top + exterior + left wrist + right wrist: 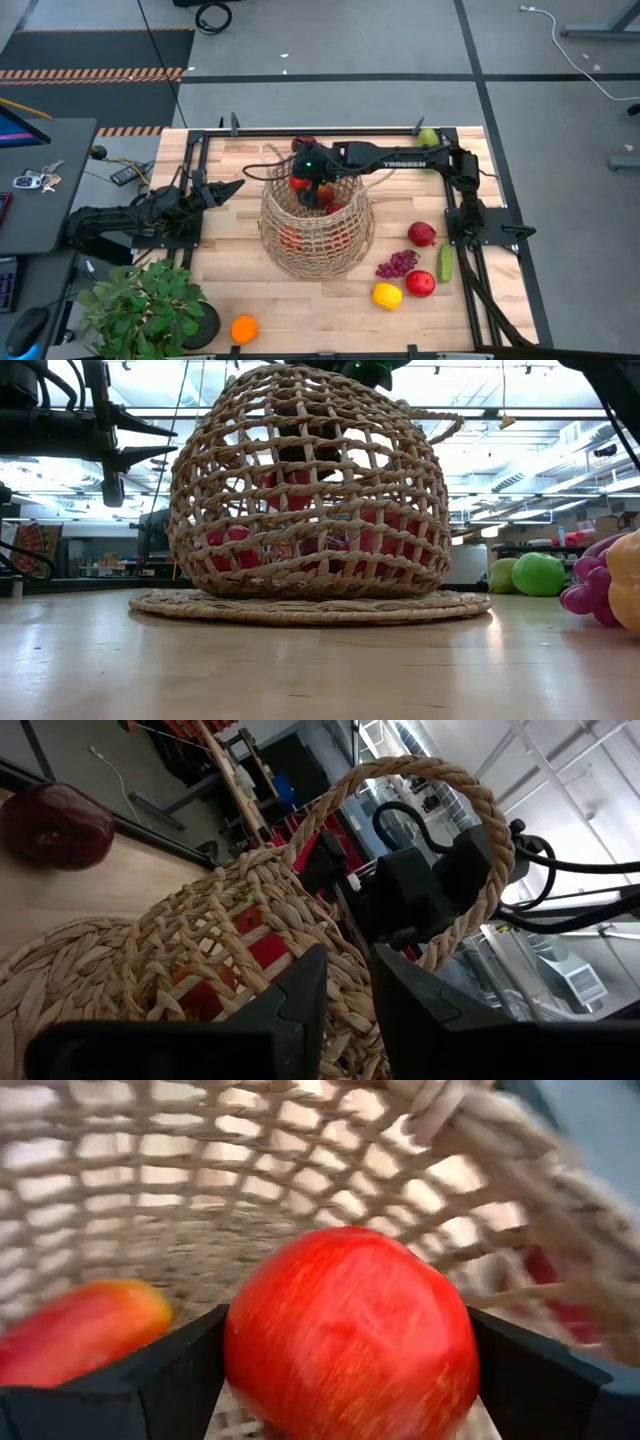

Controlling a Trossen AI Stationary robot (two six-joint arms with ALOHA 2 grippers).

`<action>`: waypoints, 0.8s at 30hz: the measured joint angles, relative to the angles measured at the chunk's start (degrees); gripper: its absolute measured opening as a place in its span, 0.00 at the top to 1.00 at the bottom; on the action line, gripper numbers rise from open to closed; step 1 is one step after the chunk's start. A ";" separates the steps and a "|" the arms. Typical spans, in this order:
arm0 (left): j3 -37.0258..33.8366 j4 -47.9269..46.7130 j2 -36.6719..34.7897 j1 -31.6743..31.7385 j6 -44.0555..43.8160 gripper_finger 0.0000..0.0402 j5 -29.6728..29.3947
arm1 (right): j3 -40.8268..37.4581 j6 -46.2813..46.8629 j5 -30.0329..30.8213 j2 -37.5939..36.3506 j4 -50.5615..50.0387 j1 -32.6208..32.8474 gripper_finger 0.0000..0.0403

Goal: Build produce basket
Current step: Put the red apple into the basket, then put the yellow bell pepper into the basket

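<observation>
The wicker basket (318, 225) stands on its flat woven base (310, 605) at the table's middle. Red produce (380, 540) lies inside it. My right gripper (316, 186) reaches down into the basket's mouth, shut on a red apple (350, 1330). Another red-orange fruit (80, 1330) lies lower in the basket. My left gripper (235, 187) waits part open at the table's left side, level and pointing at the basket; in its wrist view (345, 1000) a loop handle (440, 780) shows ahead of it. My right gripper pinches the red apple by two opposite sides (245, 1350) between its two fingers (170, 1380). The fingers slant down into the basket from the table's right side. The apple is lifted clear, above the fruit on the basket's bottom.
To the basket's right lie a dark red apple (422, 234), purple grapes (397, 264), a cucumber (444, 263), a red apple (420, 284) and a yellow bell pepper. An orange (244, 328) and a potted plant (145, 310) sit near left. A green pear (428, 137) is far right.
</observation>
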 joint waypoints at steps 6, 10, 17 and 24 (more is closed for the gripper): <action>-0.01 0.01 0.00 0.01 0.00 0.77 0.00 | 0.00 5.70 -8.79 0.01 -0.73 0.41 0.07; -0.02 0.01 0.00 0.01 0.00 0.77 -0.01 | 0.00 10.01 -9.35 0.01 -2.32 0.64 0.06; -0.01 0.01 -0.01 0.01 0.00 0.78 0.00 | 0.75 14.29 -9.50 0.01 -6.40 0.64 0.02; 0.01 0.03 -0.02 0.01 -0.01 0.78 -0.01 | 9.66 12.93 -9.48 -0.03 -12.94 -0.50 0.02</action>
